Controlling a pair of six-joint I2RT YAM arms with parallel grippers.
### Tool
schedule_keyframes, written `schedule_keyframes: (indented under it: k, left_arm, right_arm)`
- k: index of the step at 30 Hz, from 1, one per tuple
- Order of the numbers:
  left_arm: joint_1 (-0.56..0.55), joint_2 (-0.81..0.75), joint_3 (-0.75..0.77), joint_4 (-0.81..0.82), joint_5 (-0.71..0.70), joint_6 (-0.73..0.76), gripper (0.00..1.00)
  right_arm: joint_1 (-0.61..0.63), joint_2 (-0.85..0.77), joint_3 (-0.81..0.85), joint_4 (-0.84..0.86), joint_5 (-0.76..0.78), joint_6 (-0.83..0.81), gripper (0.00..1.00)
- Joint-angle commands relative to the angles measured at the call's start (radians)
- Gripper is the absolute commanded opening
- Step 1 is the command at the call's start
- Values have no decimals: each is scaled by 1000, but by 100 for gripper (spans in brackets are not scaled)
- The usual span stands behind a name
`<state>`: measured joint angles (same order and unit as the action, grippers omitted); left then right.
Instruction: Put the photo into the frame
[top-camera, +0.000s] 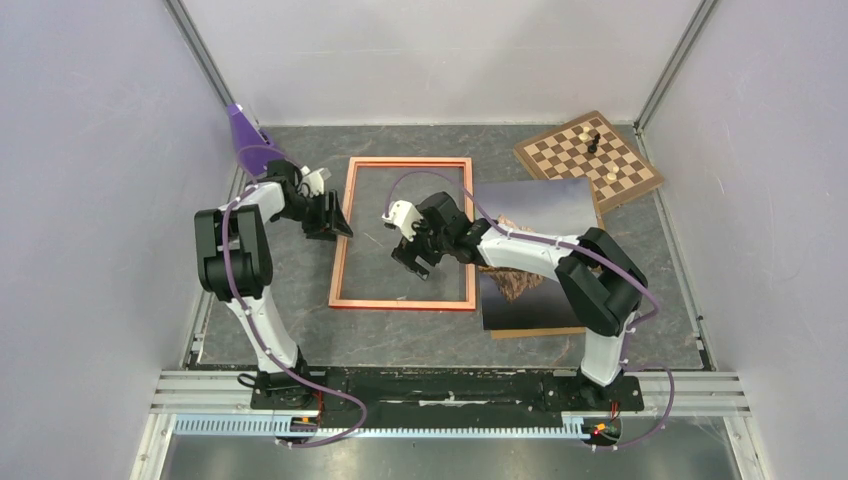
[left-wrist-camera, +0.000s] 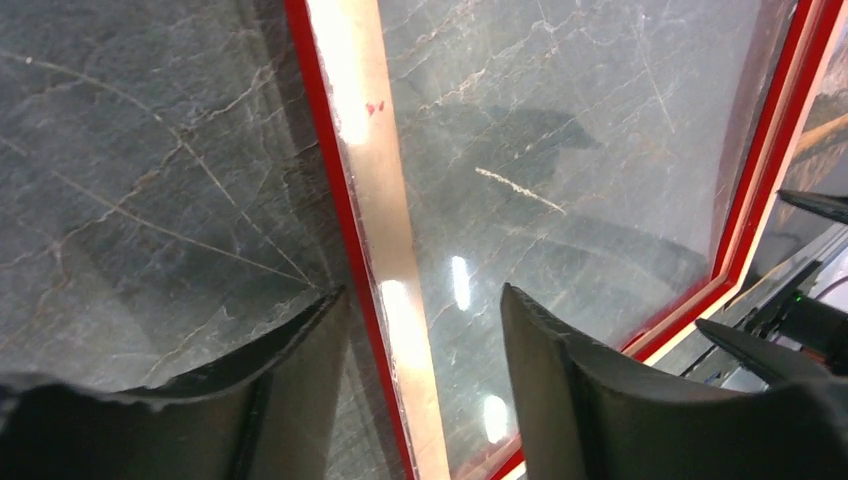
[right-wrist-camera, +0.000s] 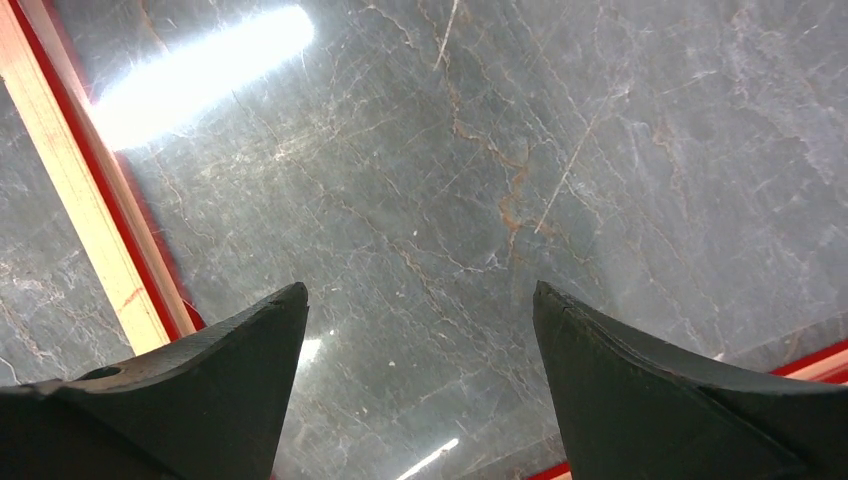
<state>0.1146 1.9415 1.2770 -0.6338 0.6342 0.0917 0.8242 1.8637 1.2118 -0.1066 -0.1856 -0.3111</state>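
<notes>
Grey marble table (top-camera: 420, 335) is seen with the frame (top-camera: 404, 302) laid flat at its middle. The photo (top-camera: 545, 205) is laid face up just right of the frame, partly hidden by the right arm. The left gripper (left-wrist-camera: 422, 305) is held open astride the frame's left rail. The right gripper (right-wrist-camera: 420, 295) is spread wide over the frame's inside.

I see the tabletop (left-wrist-camera: 140, 190) as grey veined stone, smooth and matt. The frame (left-wrist-camera: 365, 170) is pale wood with glossy red edges; its clear pane (right-wrist-camera: 450, 150) throws glare. Left claw (left-wrist-camera: 420, 310) and right claw (right-wrist-camera: 420, 300) look matt black plastic, rough-edged.
</notes>
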Motion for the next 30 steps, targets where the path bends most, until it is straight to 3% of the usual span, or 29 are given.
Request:
schedule_keyframes:
  k: [1, 13, 16, 24, 30]
  left_arm:
    - [-9, 22, 29, 24, 50, -9, 56]
    - [18, 37, 47, 10, 44, 17, 16]
    - [35, 38, 64, -6, 47, 27, 3]
    - [72, 21, 92, -47, 112, 0, 2]
    - [90, 36, 104, -73, 263, -81, 2]
  right_arm:
    - [-3, -58, -15, 35, 14, -18, 86]
    - [-5, -85, -53, 53, 20, -23, 86]
    - [-5, -88, -61, 57, 23, -25, 86]
    - [-8, -109, -67, 57, 54, -36, 86]
    - [-30, -141, -87, 69, 93, -39, 86]
